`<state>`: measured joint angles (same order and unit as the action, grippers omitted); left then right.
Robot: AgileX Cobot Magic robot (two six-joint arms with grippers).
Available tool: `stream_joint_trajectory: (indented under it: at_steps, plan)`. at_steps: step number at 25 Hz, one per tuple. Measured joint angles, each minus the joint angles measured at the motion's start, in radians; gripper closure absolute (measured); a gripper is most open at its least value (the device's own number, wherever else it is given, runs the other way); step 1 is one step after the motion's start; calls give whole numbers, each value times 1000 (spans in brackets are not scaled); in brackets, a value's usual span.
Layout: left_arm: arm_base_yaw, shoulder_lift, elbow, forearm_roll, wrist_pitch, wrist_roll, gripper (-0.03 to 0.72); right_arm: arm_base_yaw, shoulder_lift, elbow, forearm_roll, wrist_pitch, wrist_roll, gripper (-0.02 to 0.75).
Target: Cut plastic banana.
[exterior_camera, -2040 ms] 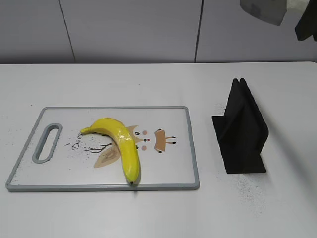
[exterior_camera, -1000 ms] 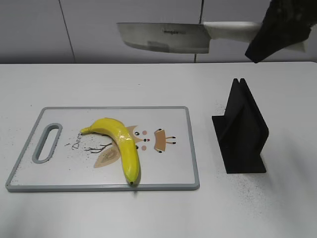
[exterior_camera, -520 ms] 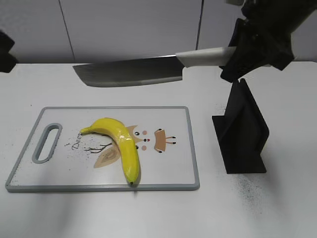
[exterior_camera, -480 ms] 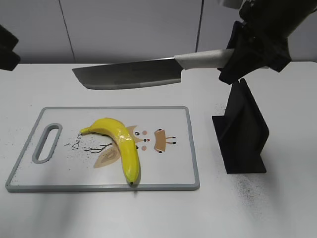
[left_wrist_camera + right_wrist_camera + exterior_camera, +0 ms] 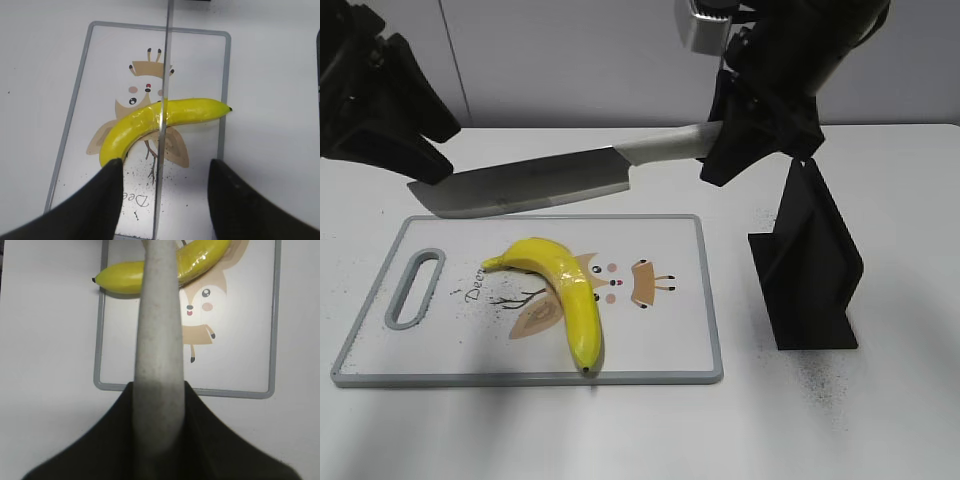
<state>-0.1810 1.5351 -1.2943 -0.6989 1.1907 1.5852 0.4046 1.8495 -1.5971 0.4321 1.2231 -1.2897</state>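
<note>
Our right claw [image 5: 735, 150] grips the steel cleaver's pale handle [image 5: 665, 146], blade above the yellow plastic banana [image 5: 565, 290] for cutting; our left claw [image 5: 162, 195] gapes wide, ready to steady.

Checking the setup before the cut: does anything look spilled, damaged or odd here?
Only dark specks: on the white cutting board near the whole yellow plastic banana, and on the table by the black knife stand. The cleaver hovers above, not touching.
</note>
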Motion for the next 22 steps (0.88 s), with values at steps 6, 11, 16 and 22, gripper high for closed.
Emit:
stream_joint_trajectory:
  at_steps: [6, 11, 16, 22]
  plan:
    - [-5, 62, -1, 41, -36, 1, 184, 6, 17, -39, 13, 0, -22, 573]
    - [-5, 81, -1, 53, -81, 2, 284, 6, 17, -42, 19, 0, -38, 573]
    - [-5, 87, -1, 62, -75, -8, 507, 6, 20, -42, 30, -15, -38, 573]
    - [-7, 95, -1, 75, -61, -9, 556, 6, 20, -42, 39, -15, -38, 573]
